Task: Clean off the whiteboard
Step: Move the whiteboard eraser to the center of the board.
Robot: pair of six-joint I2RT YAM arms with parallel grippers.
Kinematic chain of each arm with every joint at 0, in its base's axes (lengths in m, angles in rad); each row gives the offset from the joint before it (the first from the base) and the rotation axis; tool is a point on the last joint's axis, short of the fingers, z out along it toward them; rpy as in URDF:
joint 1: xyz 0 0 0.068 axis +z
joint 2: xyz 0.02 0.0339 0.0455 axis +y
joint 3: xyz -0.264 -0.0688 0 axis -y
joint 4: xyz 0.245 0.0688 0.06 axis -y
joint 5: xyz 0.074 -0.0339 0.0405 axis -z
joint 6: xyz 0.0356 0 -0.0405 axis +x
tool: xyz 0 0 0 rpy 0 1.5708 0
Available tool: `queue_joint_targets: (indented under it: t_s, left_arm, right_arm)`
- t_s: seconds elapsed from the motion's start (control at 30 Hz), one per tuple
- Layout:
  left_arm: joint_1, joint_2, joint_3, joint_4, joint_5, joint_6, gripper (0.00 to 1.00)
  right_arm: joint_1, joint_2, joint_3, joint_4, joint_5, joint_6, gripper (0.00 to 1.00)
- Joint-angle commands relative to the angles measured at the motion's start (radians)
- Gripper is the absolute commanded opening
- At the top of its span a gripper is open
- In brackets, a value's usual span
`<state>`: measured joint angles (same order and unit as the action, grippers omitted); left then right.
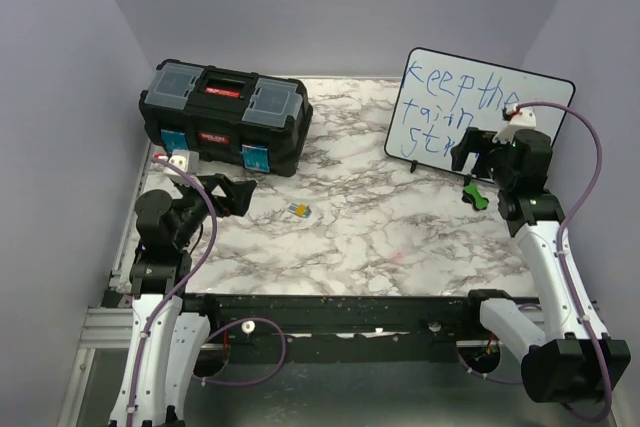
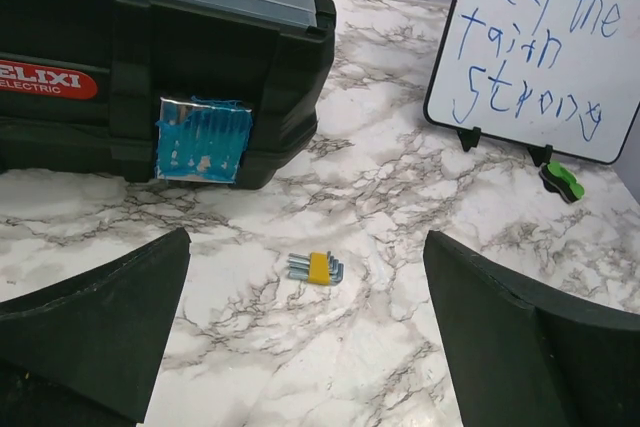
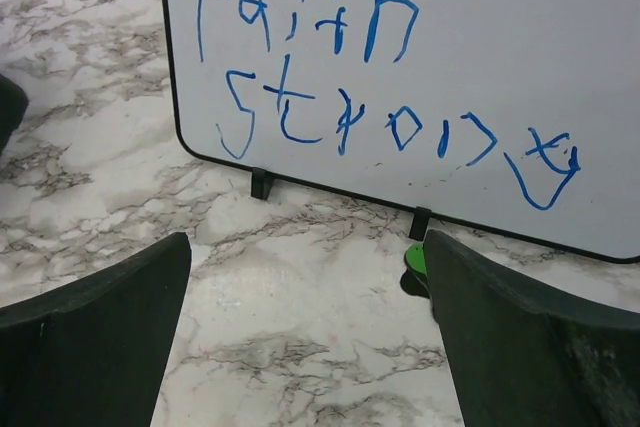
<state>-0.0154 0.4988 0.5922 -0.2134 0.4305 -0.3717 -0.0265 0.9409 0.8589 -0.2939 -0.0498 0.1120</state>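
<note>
- Logging whiteboard [image 1: 445,97] standing on its small black feet at the far right corner of the tabletop [image 1: 400,237], face angling toward the arms.
- Reading blue marker lettering across it in three lines, "Keep the / faith / strong"; all of it unwiped.
- Spotting eraser [image 2: 562,180], green over black, lying on the tabletop just in front of the board's foot nearer the right edge.
- Finding right gripper [image 3: 307,239] hovering close in front of the board's lower half, apart from its face; fingers [image 3: 520,347] spreading wide, released, grasping nothing.
- Catching the eraser's green edge peeking out just beside one of those fingers in the right wrist view; not telling whether touching.
- Finding left gripper [image 2: 307,242] hanging high over the left side of the tabletop, pointing toward the middle; fingers [image 2: 100,337] likewise released, framing only marble and the hex keys [image 1: 299,210].
- Placing the hex keys, in a yellow holder, near the middle of the tabletop, lying flat just ahead of the left gripper, touching neither finger.
- Noting toolbox [image 1: 225,112] sitting at the far left corner, black, with clear-lidded compartments on top, a red label and blue patches on the front; well apart from the whiteboard.
</note>
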Motion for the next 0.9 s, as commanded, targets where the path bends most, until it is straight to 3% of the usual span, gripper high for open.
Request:
queue_joint_targets:
  t_s: [0.0, 0.1, 0.3, 0.53, 0.87]
  left_arm:
    - [-0.004, 0.006, 0.002, 0.003, 0.026, -0.007, 0.99]
    - [-0.004, 0.017, 0.004, 0.008, 0.035, -0.01, 0.99]
    - [-0.004, 0.006, 0.0, 0.004, 0.03, -0.006, 0.99]
    - [-0.004, 0.0, 0.001, 0.002, 0.026, -0.003, 0.99]
    - [-0.038, -0.041, -0.004, -0.002, 0.02, 0.0, 0.99]
  right_arm:
    - [-0.005, 0.022, -0.003, -0.002, 0.025, -0.034, 1.0]
    - [-0.006, 0.019, -0.005, -0.011, 0.024, -0.117, 1.0]
    - [-0.006, 0.004, -0.042, -0.146, -0.244, -0.46, 1.0]
    - [-0.01, 0.178, 0.032, -0.311, -0.156, -0.478, 1.0]
    - [-0.055, 0.327, 0.033, -0.262, -0.081, -0.437, 0.98]
